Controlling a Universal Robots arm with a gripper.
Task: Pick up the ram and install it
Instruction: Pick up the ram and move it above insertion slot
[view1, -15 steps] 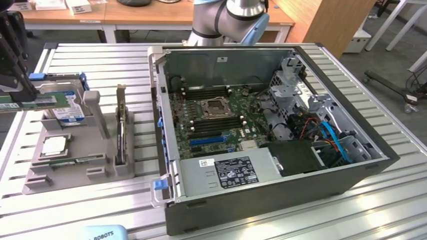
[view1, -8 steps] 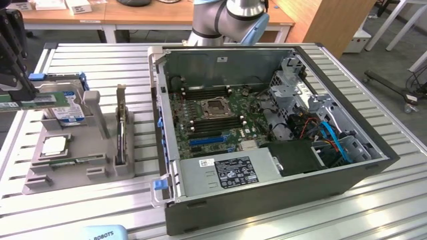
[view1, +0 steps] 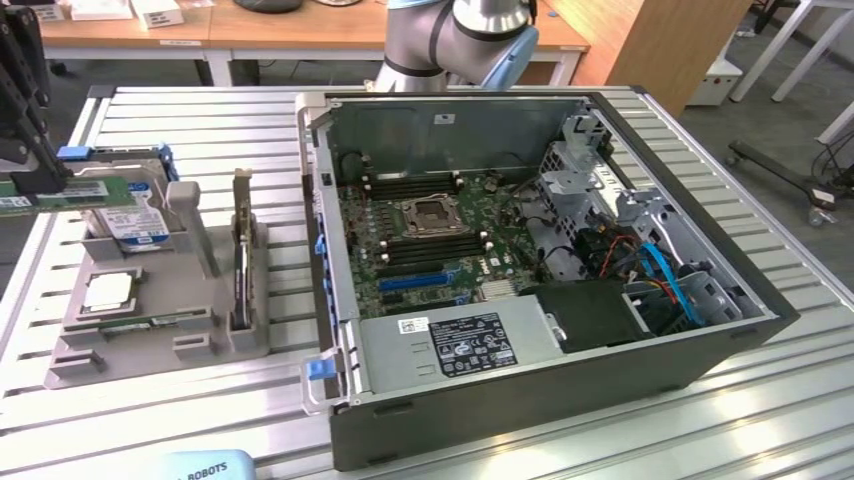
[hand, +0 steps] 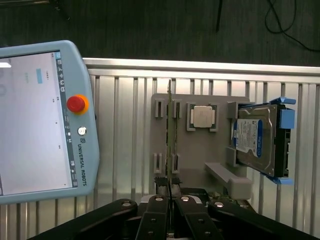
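Observation:
My gripper (view1: 30, 178) hangs at the exterior view's far left, above the grey parts holder (view1: 200, 345). It is shut on the ram (view1: 78, 192), a narrow green stick with a pale label that juts out level toward the exterior view's right. In the wrist view the ram (hand: 170, 130) appears edge-on as a thin line, pinched between the black fingers (hand: 159, 212) of the gripper (hand: 170, 194), with the holder (hand: 192, 150) below it. The open computer case (view1: 534, 385) lies to the exterior view's right, its motherboard (view1: 400, 255) and long memory slots (view1: 420, 181) exposed.
The holder carries a silver processor (view1: 107, 290), a blue-labelled hard drive (view1: 134, 225), an upright dark card (view1: 242, 270) and a second green stick (view1: 154, 322). A teach pendant (hand: 40, 120) lies beside the holder. The arm's base (view1: 461, 40) stands behind the case.

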